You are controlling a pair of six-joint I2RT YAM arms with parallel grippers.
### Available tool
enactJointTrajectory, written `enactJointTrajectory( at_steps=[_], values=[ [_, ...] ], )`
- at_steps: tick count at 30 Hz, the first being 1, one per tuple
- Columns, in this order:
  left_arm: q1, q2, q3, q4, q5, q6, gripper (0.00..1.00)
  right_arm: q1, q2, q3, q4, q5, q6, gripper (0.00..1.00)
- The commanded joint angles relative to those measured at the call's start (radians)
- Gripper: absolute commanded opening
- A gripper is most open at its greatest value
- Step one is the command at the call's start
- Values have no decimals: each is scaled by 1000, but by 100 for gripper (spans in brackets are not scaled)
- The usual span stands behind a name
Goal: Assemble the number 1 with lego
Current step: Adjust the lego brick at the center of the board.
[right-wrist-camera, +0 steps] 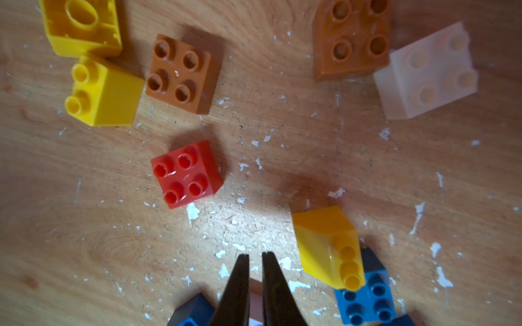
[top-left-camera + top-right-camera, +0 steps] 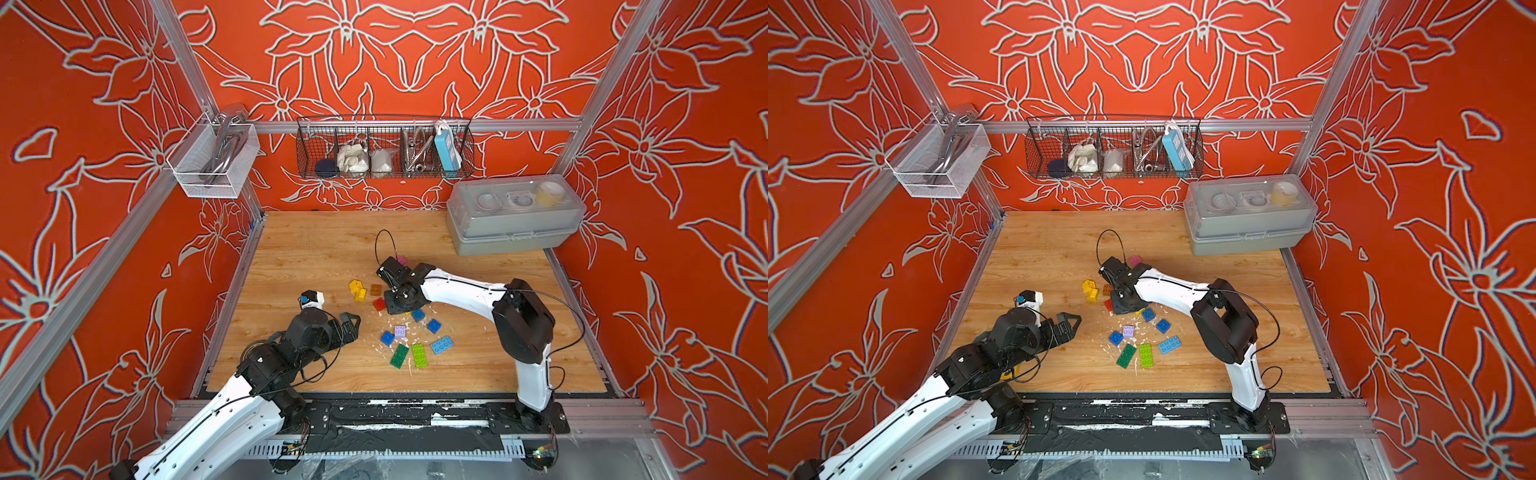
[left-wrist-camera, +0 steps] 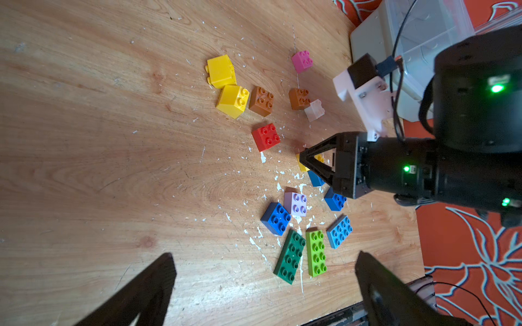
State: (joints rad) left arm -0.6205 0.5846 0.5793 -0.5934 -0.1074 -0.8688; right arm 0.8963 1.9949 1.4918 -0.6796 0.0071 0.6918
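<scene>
Pinching nothing, right fingers [image 1: 236, 285] almost together, left fingers [image 3: 147, 290] spread wide, empty

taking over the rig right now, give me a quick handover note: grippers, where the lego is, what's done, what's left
Left gripper: open, empty, off to its own side of the bricks.
Right gripper: shut on nothing, low among the bricks beside a tipped yellow brick.
Lego: all loose on the table; red brick, lilac brick, green plate, lime plate, light blue plate among them.
Done: nothing joined.
Left: the whole 1.
</scene>
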Motion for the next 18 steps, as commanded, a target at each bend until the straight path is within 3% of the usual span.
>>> enactJointTrajectory(
  at_steps=[1, 10, 18],
  values=[
    [10, -2, -8, 0, 0, 2, 99, -20, 21, 13, -35, 38, 1, 13],
    [24, 13, -5, 8, 12, 8, 99, -129, -59, -112, -13, 63, -46, 14],
    [36, 13, -6, 8, 20, 8, 99, -62, -171, -110, -91, 96, -102, 29]
  ],
)
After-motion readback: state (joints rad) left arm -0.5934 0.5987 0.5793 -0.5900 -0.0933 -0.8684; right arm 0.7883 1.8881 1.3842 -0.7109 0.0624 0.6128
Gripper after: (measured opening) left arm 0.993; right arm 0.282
